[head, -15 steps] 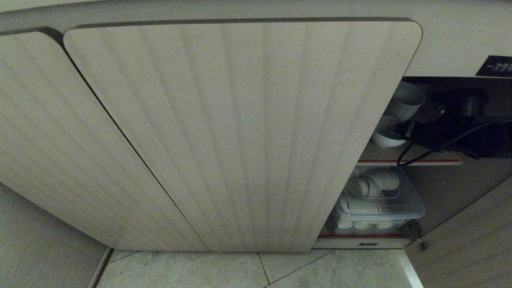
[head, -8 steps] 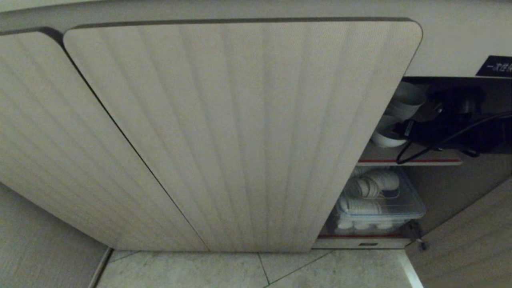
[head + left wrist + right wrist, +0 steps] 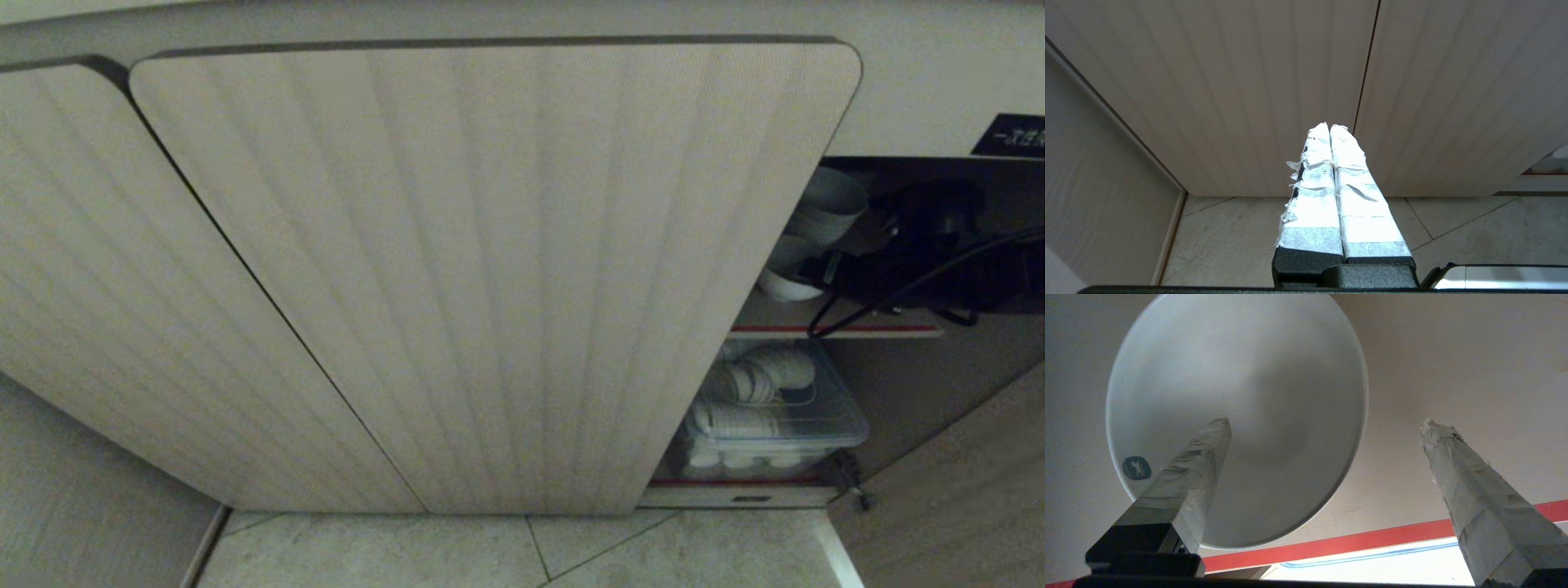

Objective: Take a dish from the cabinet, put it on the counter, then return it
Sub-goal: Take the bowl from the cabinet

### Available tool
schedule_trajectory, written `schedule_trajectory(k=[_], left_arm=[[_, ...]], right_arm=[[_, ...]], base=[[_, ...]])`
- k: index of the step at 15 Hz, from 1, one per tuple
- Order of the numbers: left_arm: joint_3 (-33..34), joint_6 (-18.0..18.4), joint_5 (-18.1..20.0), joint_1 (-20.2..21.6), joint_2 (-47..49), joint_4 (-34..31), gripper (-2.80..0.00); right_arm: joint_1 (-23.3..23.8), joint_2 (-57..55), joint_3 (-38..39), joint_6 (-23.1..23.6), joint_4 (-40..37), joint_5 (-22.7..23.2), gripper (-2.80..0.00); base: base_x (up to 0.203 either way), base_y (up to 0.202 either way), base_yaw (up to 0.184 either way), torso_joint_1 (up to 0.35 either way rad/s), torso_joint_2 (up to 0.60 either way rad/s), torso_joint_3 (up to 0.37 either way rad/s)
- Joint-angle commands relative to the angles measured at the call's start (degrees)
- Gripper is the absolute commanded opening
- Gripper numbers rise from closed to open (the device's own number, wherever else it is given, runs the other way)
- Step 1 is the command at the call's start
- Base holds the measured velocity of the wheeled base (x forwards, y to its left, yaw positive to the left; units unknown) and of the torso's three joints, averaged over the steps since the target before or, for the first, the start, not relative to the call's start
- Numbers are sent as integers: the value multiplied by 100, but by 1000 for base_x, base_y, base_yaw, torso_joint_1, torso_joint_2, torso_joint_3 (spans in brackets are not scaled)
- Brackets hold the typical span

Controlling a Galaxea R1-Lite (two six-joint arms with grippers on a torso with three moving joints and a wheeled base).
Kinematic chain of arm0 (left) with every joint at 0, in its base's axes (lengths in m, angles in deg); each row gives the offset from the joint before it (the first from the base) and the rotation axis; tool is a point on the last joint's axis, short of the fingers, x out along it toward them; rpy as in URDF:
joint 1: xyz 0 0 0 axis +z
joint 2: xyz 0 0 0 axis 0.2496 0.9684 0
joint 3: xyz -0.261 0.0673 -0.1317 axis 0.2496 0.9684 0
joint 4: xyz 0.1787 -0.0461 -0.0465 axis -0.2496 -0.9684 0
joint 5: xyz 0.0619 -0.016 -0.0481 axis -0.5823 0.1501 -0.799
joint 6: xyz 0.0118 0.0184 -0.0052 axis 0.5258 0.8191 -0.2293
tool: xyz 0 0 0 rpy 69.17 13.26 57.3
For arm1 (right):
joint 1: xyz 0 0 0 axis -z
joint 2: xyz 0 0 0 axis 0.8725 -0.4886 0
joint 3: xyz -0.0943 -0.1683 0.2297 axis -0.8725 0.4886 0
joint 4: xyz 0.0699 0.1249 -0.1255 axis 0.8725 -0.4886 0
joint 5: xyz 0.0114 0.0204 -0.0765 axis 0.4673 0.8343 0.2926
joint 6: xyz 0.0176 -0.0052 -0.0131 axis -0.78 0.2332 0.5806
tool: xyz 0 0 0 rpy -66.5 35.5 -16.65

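Head view dim, soft, edges bowed; open compartment in shadow. Left wrist view bright, white taped fingers [image 3: 1347, 192] glaring.

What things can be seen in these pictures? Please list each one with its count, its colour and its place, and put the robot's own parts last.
cabinet doors: two, beige ribbed, shut, left of the open compartment.
bowl: one, white, on the upper shelf, its rim between the right gripper's open fingers.
other bowls: a stack, white, upper shelf, behind the first.
shelf edges: two, red, upper and lower.
plastic box: one, clear, lower shelf, holding white dishes.
label: one, black with white characters, above the opening.
floor tiles: pale grey, below the doors.
left gripper: white-taped fingers shut, before the shut doors.
right gripper: white-taped fingers open, inside the cabinet.
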State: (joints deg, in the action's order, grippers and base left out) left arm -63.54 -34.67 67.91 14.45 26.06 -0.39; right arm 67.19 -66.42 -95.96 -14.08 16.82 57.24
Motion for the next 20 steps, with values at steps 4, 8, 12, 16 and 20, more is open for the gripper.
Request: schedule_trajectory(k=[4,8,12,16,20], left_arm=[[0,-2,2,0,-2,2,-280],[0,-2,2,0,-2,2,-280],[0,-2,2,0,-2,2,-280],[0,-2,2,0,-2,2,-280],[0,-2,2,0,-2,2,-280]], right_arm=[[-2,-39,-225,-10,-211,3,0],[-2,-94,-242,188,-238,3,0],[-2,-147,-251,307,-194,-6,0],[-2,-199,-410,315,-194,3,0],[-11,-199,-409,315,-176,-6,0]], base=[[0,0,0,0,0,0],[0,0,0,0,0,0],[0,0,0,0,0,0],[0,0,0,0,0,0],[0,0,0,0,0,0]])
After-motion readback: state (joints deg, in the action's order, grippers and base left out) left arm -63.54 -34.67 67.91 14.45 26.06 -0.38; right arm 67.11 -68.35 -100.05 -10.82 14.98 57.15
